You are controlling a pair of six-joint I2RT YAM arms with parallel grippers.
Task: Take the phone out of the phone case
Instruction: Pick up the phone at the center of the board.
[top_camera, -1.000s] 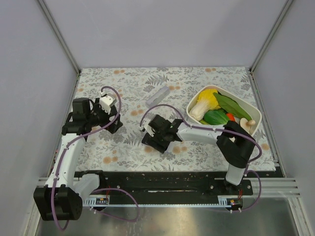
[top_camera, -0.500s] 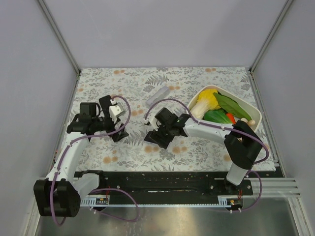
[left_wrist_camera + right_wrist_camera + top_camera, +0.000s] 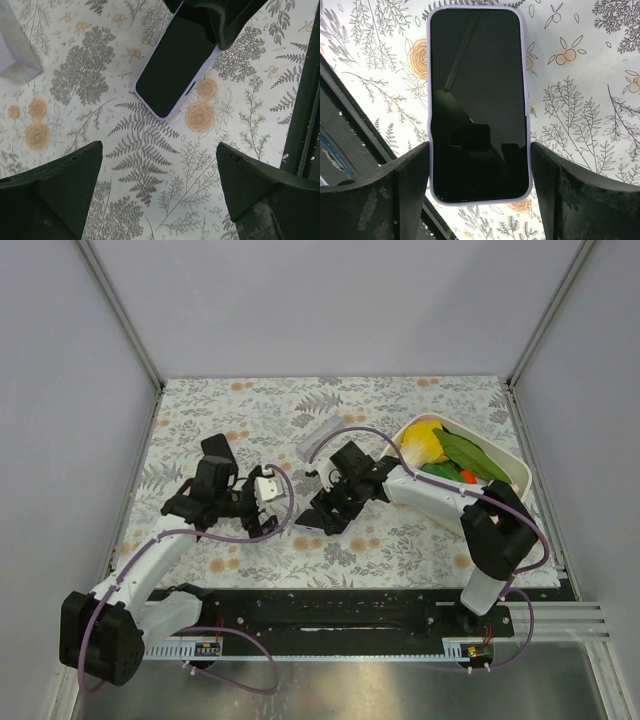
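The phone, black screen up in its lilac case (image 3: 477, 100), is held by its long sides between the fingers of my right gripper (image 3: 480, 170), which is shut on it. In the top view the phone (image 3: 306, 525) sticks out toward the near left from the right gripper (image 3: 335, 502), low over the floral cloth. My left gripper (image 3: 160, 185) is open and empty, just left of the phone's free end (image 3: 175, 65); it also shows in the top view (image 3: 270, 498).
A clear plastic box (image 3: 320, 434) lies behind the grippers and shows in the left wrist view (image 3: 17, 55). A white bowl (image 3: 520, 478) of vegetables stands at the right. The black base rail (image 3: 330, 610) runs along the near edge.
My left arm has swung right, bringing its open gripper close to the phone. My right gripper has carried the phone a little farther back and right, still shut on it.
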